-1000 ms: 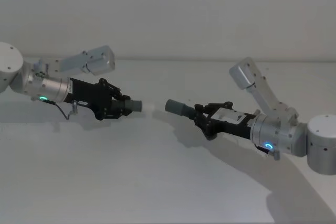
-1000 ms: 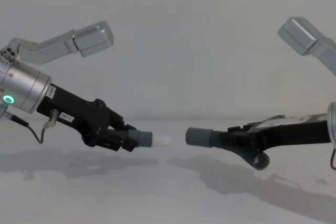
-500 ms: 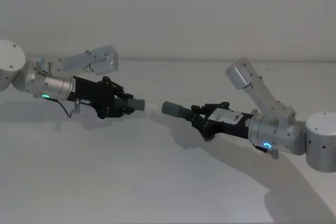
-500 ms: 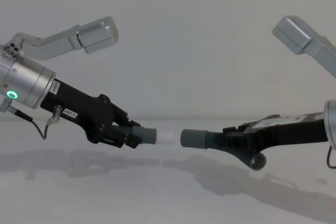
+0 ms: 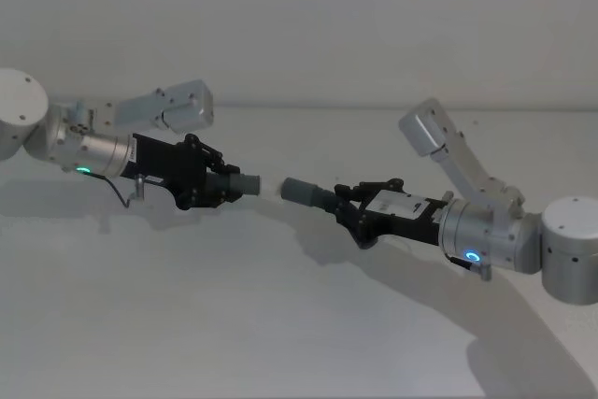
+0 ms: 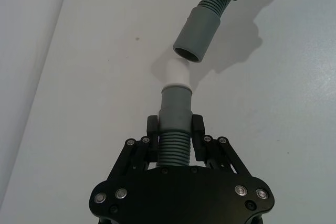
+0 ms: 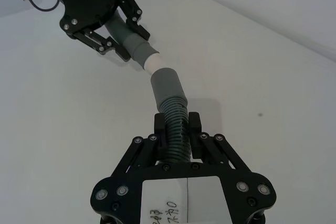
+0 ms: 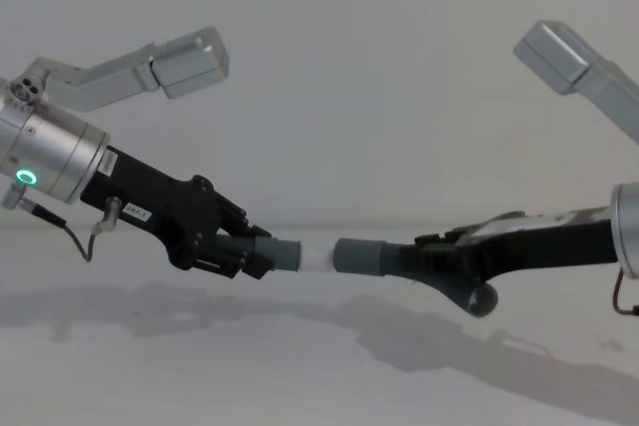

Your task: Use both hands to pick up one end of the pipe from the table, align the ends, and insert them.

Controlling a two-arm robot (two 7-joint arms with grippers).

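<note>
Both hose ends closer than a second ago, left gripper (image 8: 238,252) clamped on short ribbed hose (image 6: 174,145), white plug tip (image 8: 318,259) just beside grey cuff (image 8: 361,256), right gripper (image 7: 177,131) clamped on curved hose (image 7: 174,129), both held above off-white table (image 5: 234,324).

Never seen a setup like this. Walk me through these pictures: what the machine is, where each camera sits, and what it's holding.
It is a two-armed robot working above a plain white table. Two pictures come from cameras on its head and chest; the other two sit on its wrists, looking along the claws. The left gripper is clamped on a short ribbed hose ending in a white tip. The right gripper is clamped on a second ribbed hose ending in a wider grey cuff. Both pieces are held off the table, the tip right at the cuff's mouth, at a slight angle.
</note>
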